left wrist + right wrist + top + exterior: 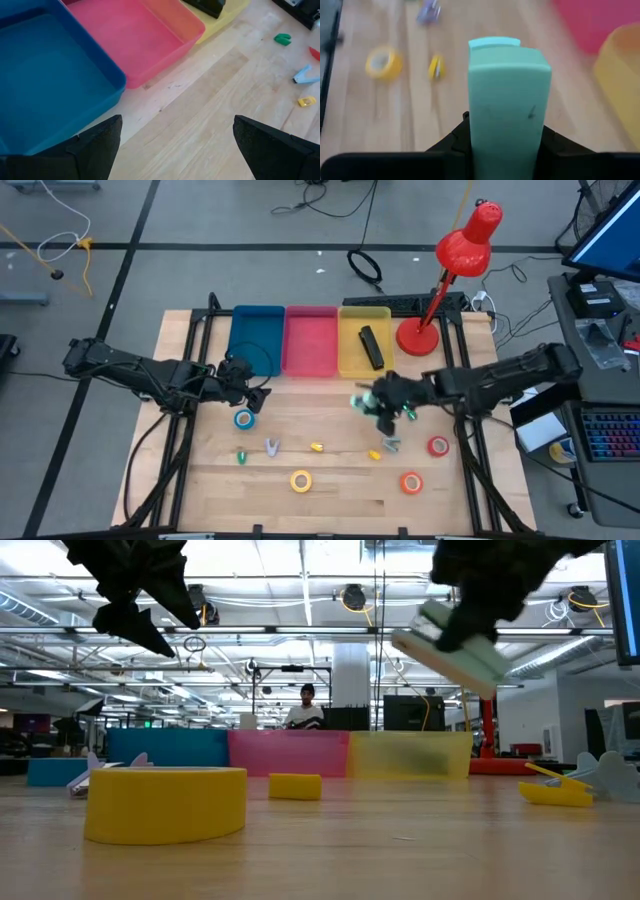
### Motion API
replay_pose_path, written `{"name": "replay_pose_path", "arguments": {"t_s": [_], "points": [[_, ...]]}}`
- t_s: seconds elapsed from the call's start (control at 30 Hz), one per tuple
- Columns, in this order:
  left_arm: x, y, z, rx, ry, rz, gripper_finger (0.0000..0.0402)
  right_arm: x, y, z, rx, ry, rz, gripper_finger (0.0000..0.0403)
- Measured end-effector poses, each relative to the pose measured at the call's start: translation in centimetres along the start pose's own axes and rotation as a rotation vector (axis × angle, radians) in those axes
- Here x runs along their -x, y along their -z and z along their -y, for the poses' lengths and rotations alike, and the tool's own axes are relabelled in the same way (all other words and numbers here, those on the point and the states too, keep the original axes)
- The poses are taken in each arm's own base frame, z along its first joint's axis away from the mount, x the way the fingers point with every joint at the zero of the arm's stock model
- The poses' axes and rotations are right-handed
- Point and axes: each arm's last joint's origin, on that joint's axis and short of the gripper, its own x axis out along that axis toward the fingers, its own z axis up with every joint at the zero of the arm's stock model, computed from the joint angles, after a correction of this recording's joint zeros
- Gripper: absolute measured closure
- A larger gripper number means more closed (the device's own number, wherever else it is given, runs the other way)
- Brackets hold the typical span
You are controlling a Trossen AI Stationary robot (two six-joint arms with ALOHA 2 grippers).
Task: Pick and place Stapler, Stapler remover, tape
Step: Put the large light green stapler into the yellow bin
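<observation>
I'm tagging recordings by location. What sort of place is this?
Probably a robotics lab in an open office: a wooden table with arms, cables on the floor, exposed ceiling ducts, a seated person behind.

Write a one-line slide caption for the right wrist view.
Right gripper shut on a mint-green stapler, raised above the wooden table, with a yellow tape roll beyond.
</observation>
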Motion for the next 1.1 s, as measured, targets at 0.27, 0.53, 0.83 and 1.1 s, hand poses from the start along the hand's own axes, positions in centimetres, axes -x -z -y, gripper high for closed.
{"name": "replay_pose_path", "arguments": {"t_s": [0.27, 0.53, 0.83, 1.1], "points": [[0.0, 0.0, 0.0, 0.003, -0.012, 0.014, 0.0023, -0.4, -2.9, 3.7, -0.234, 0.067, 0.177, 0.0299], [0.0, -0.1, -0.1, -0.015, -0.024, 0.028, 0.0023, 0.6, -6.2, 5.7, -0.365, 0.075, 0.499, 0.0296], [-0.1, -0.2, -0.2, -0.098, -0.048, 0.047, 0.0023, -0.1, -7.3, 7.9, -0.604, 0.263, 0.708, 0.0290], [-0.4, -0.7, -0.7, -0.207, -0.080, 0.049, 0.0023, -3.5, -9.8, 8.8, -0.611, 0.408, 0.621, 0.0298]]}}
